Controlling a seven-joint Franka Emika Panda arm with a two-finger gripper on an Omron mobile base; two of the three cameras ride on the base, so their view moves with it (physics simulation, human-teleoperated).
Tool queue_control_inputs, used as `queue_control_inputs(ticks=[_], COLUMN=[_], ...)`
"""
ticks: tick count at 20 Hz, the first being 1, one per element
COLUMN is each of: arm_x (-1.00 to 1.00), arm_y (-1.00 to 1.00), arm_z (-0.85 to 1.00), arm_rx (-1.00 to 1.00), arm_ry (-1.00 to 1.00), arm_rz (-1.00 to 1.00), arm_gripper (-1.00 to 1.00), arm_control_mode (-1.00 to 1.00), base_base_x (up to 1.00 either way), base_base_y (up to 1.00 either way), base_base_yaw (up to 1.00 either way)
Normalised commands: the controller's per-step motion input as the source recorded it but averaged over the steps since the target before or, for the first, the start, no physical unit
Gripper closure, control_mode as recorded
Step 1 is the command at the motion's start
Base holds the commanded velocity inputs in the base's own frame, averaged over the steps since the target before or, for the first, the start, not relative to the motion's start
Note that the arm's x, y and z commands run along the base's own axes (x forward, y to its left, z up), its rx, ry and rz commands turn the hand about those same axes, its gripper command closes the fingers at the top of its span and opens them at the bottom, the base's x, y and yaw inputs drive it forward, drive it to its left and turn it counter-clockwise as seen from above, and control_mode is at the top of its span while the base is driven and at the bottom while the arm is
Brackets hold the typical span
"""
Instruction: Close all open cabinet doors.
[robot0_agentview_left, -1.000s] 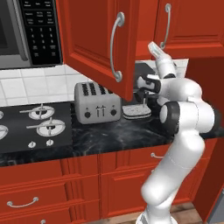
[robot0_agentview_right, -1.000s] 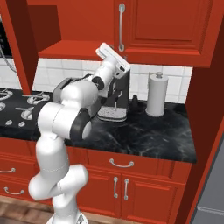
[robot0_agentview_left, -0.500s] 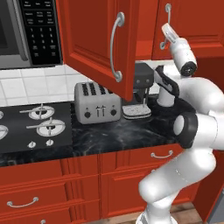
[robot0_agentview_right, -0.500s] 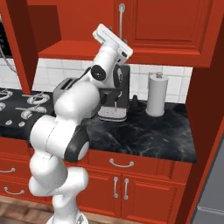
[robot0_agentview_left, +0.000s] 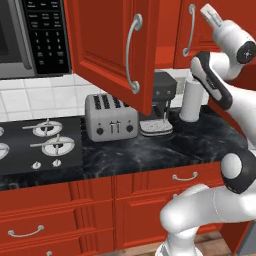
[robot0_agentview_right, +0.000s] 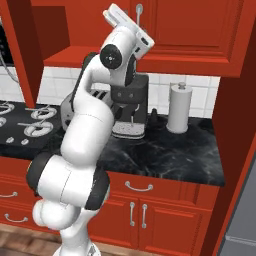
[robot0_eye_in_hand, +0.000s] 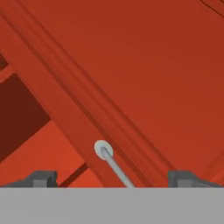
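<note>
The gripper (robot0_eye_in_hand: 111, 177) is released, its jaws wide apart, close before the shut right cabinet door (robot0_agentview_right: 192, 25) near its handle (robot0_eye_in_hand: 114, 165). The open left cabinet door (robot0_agentview_left: 107, 47) swings out above the toaster (robot0_agentview_left: 111, 117).

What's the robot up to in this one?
The arm is raised to the upper cabinets, its gripper open and holding nothing, fingers spread short of the handle of a closed cabinet door. To the left, another upper cabinet door stands swung wide open over the toaster, so the closing job isn't finished.
</note>
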Motion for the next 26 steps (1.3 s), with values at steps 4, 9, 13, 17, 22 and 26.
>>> queue_control_inputs(ticks=[4, 9, 13, 17, 22, 26], arm_x=[-0.79, -0.81, -0.79, -0.89, -1.00, -0.98], arm_y=[-0.14, -0.06, 0.04, 0.31, 0.42, 0.50], arm_z=[0.37, 0.20, -0.04, -0.51, -0.88, -1.00], arm_rx=[-0.04, -0.17, -0.24, -0.29, -0.26, -0.21], arm_ry=[0.33, 0.46, 0.40, 0.08, -0.20, -0.46], arm_rz=[0.00, 0.00, 0.00, 0.00, 0.04, 0.08], arm_gripper=[-1.00, -1.00, -1.00, -1.00, -1.00, -1.00], arm_control_mode=[-1.00, -1.00, -1.00, -1.00, -1.00, -1.00], base_base_x=[0.00, 0.00, 0.00, 0.00, 0.00, 0.00], base_base_y=[0.00, 0.00, 0.00, 0.00, 0.00, 0.00], base_base_yaw=[0.00, 0.00, 0.00, 0.00, 0.00, 0.00])
